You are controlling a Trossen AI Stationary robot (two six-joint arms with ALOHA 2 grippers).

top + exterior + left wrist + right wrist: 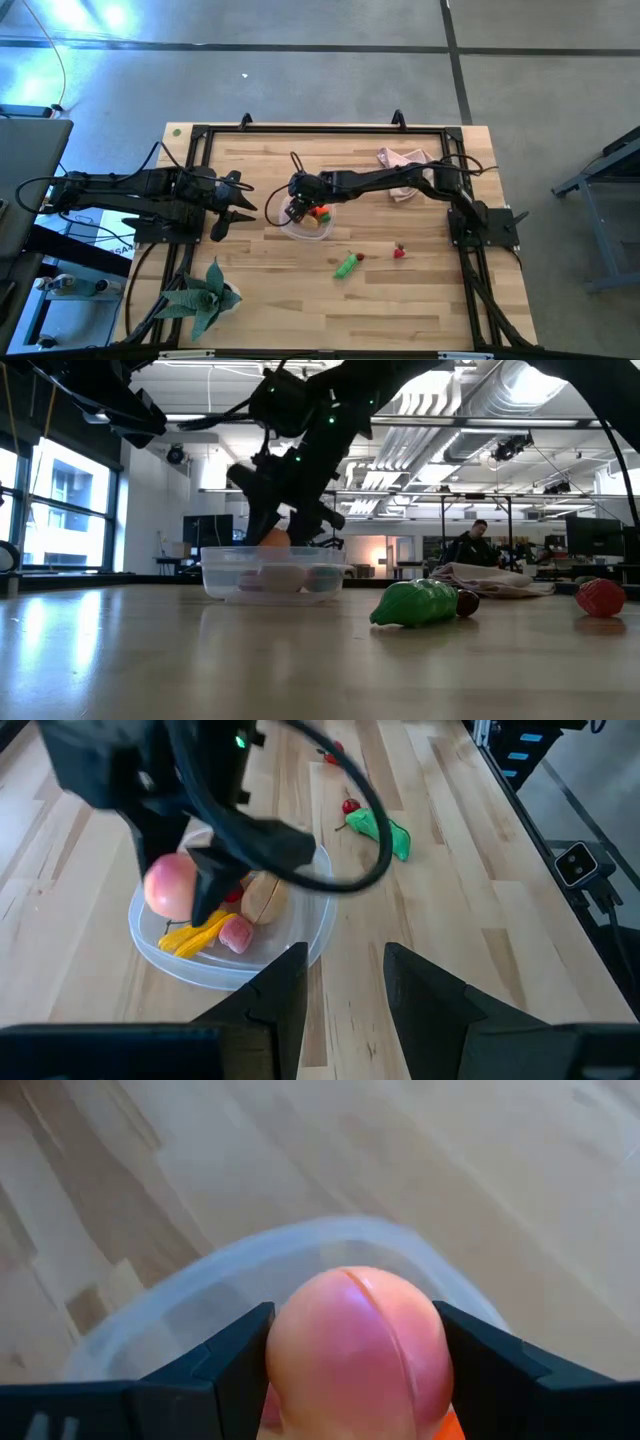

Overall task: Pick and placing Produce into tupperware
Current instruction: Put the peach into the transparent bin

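You have the peach-pink fruit (355,1350) clamped in the right gripper (352,1365), just left of centre in the high view and directly over the tupperware (315,925). Judge the fruit a light, hard, smooth toy: rounded, so it may roll between the pads if squeezed off its widest line. The fingers (225,1360) sit on opposite sides at about its middle, spread wide around it, which looks like the right hold.

The clear tub itself seems thin and light; expect it to slide if nudged. It already holds a yellow piece (195,935), a tan lump (262,898) and a small pink piece (236,934).

The left gripper (345,985) waits at centre left of the high view, its fingers partly apart and empty. The green pepper (346,265) and a red berry (399,252) lie on the table (430,300), lower right of the tub.
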